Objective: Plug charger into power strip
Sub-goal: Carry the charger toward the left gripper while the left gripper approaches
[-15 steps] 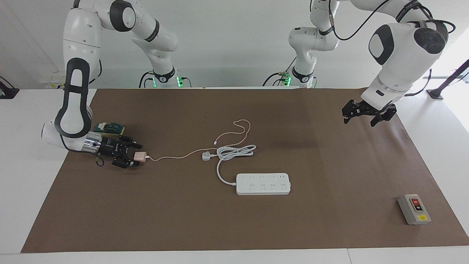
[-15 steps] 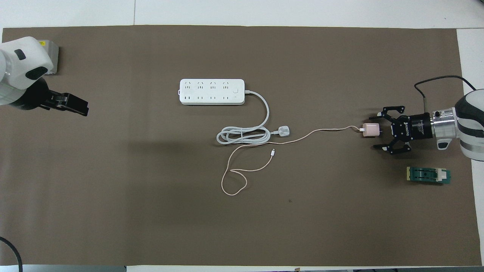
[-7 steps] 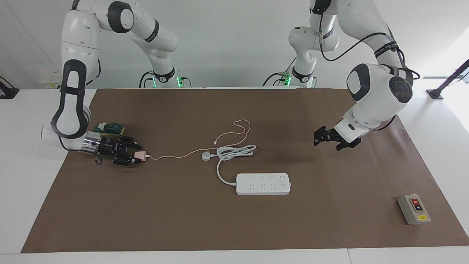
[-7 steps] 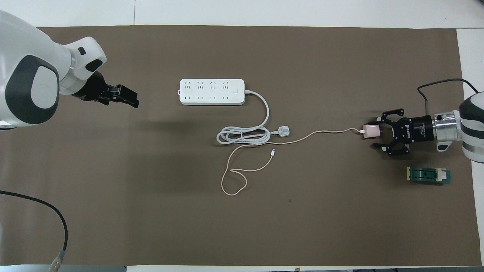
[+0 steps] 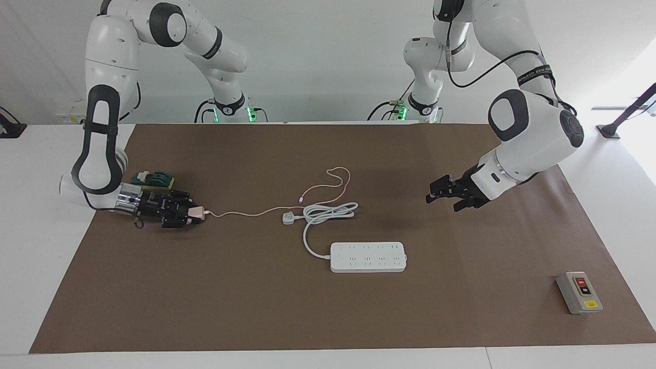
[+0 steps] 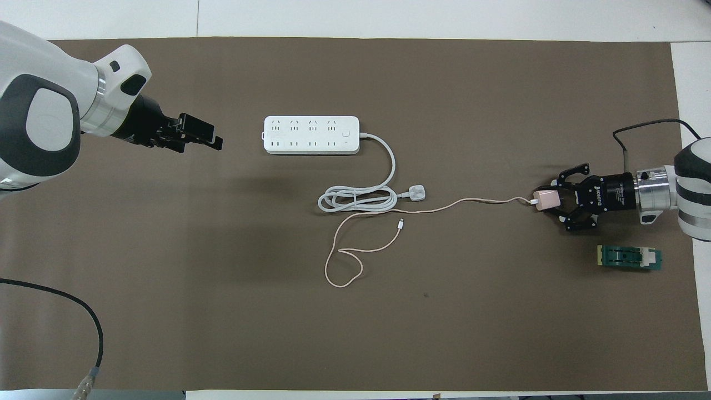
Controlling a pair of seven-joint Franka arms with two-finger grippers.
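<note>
The charger (image 5: pixel 195 213), a small pale-pink cube, is at the right arm's end of the mat, low at the surface. My right gripper (image 5: pixel 190 214) is shut on it, also in the overhead view (image 6: pixel 547 199). Its thin pink cable (image 6: pixel 355 253) runs across the mat to a loop in the middle. The power strip (image 5: pixel 368 257) lies flat mid-table, sockets up, also in the overhead view (image 6: pixel 311 135). My left gripper (image 5: pixel 442 201) is open and empty, raised over bare mat beside the strip's end, toward the left arm's end; it also shows in the overhead view (image 6: pixel 206 136).
The strip's thick white cord is coiled nearer to the robots, ending in a white three-pin plug (image 6: pixel 416 193). A green block (image 6: pixel 629 258) lies beside the right gripper. A grey box with red and black buttons (image 5: pixel 579 292) stands at the left arm's end of the mat.
My right gripper's fingers have closed on the charger and drawn it slightly toward the robots. My left arm has swung in over the mat toward the power strip.
</note>
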